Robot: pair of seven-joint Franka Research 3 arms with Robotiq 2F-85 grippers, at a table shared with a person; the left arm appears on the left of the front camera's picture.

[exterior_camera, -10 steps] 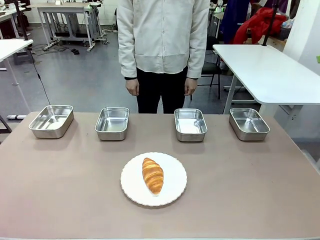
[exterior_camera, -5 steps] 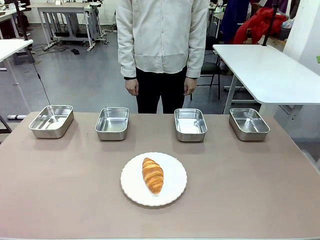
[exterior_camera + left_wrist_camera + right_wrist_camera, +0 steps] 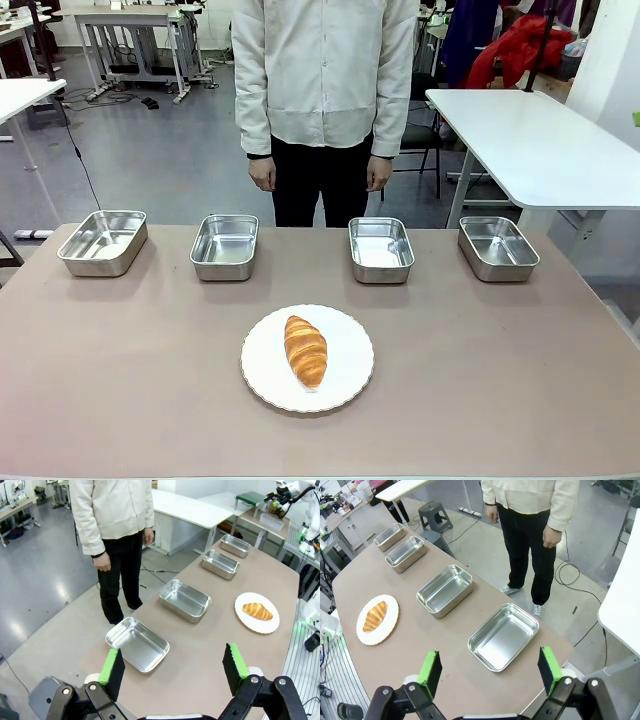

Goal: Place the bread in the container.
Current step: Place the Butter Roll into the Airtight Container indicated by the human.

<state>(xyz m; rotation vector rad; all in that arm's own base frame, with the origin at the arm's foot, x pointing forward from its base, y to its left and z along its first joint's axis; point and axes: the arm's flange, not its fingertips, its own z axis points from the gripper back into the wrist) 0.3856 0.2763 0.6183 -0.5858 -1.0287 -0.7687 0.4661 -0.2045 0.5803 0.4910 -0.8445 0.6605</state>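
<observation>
– Front view: what stands on the table [image 3: 120, 400], from large to small?

– Four containers [image 3: 224, 246] of shiny steel, with rounded corners and rolled rims, stand in a row along the far edge, all empty. Nearer the near edge, about the middle, lies a round white plate [image 3: 345, 375] with a scalloped rim. On it rests the bread [image 3: 305, 351], golden and ridged, with tapered ends.

– And the grippers?

– In the wrist views the left gripper [image 3: 172, 667] and the right gripper [image 3: 489, 672] are both wide open and hold nothing, high above the table.

– How should the robot pick well?

– Probably it should close across the thick middle and gently, since the flaky crust may crush. Which container is meant cannot be told.
</observation>
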